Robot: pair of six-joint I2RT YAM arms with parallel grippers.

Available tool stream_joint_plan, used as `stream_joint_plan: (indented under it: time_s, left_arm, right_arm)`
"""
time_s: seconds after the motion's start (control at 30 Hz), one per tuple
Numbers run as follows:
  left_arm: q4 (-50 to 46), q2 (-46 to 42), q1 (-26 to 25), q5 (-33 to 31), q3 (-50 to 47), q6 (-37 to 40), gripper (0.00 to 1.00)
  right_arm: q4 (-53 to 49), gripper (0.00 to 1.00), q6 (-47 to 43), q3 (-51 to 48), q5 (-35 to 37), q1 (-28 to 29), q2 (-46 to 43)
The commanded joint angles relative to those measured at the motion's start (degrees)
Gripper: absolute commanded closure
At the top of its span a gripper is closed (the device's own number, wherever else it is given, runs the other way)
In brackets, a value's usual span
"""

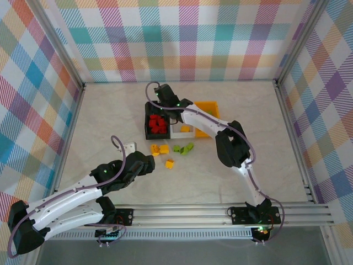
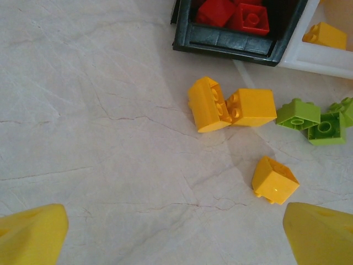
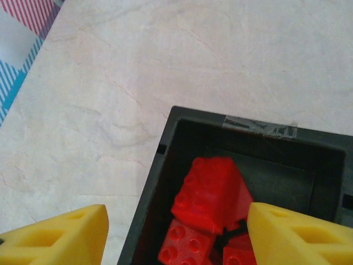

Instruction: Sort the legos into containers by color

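The black bin (image 1: pixel 148 128) holds several red legos (image 1: pixel 158 123). My right gripper (image 1: pixel 161 102) hangs over its far end, open. Its yellow fingers (image 3: pixel 66 234) stand wide apart above a loose, blurred red brick (image 3: pixel 212 193) lying on the other reds inside the black bin (image 3: pixel 165 165). On the table in front of the bins lie two touching yellow bricks (image 2: pixel 209 104), one yellow brick alone (image 2: pixel 274 180) and a few green bricks (image 2: pixel 298 114). My left gripper (image 2: pixel 174 223) is open well above the bare table, the lone yellow brick just inside its right finger (image 2: pixel 320 234).
The white bin (image 1: pixel 182 134) stands right of the black one with a yellow brick (image 2: pixel 325 34) in it. The orange bin (image 1: pixel 212 107) sits to the right of the white one, partly covered by my right arm. Plaid walls enclose the table on three sides.
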Motion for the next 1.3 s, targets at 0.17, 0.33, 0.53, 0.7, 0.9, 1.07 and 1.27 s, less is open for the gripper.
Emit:
stream_joint_plan:
  time_s: [0.17, 0.33, 0.53, 0.7, 0.9, 1.07, 1.27]
  left_arm:
    - [3.27, 0.48, 0.58, 2.58, -1.02, 2.04, 0.00]
    - [12.50, 7.99, 0.47, 11.58, -0.32, 6.67, 0.00]
    - [17.92, 26.60, -2.84, 12.77, 6.26, 11.42, 0.06]
    - [18.03, 37.80, -3.24, 8.43, 11.35, 15.16, 0.14]
    - [19.39, 46.06, -3.29, 8.14, 14.31, 17.31, 0.25]
    - [19.99, 49.86, -3.36, 7.53, 15.40, 17.44, 0.38]
    - [19.71, 49.05, -3.71, 8.13, 15.35, 16.98, 0.60]
  right_arm:
    - [7.93, 0.24, 1.29, -19.76, -0.32, 0.24, -19.61]
    - [13.09, 0.23, 3.76, -41.61, 1.34, 0.23, -34.63]
    - [13.32, 0.22, 5.24, -58.85, 4.47, 0.24, -48.73]
    - [12.48, 0.19, 6.18, -66.72, 7.11, 0.18, -57.61]
    - [10.97, 0.18, 6.32, -70.24, 9.53, 0.08, -63.44]
    - [10.60, 0.18, 6.24, -71.01, 10.34, 0.06, -66.30]
    - [10.20, 0.18, 6.43, -72.01, 11.08, 0.06, -67.83]
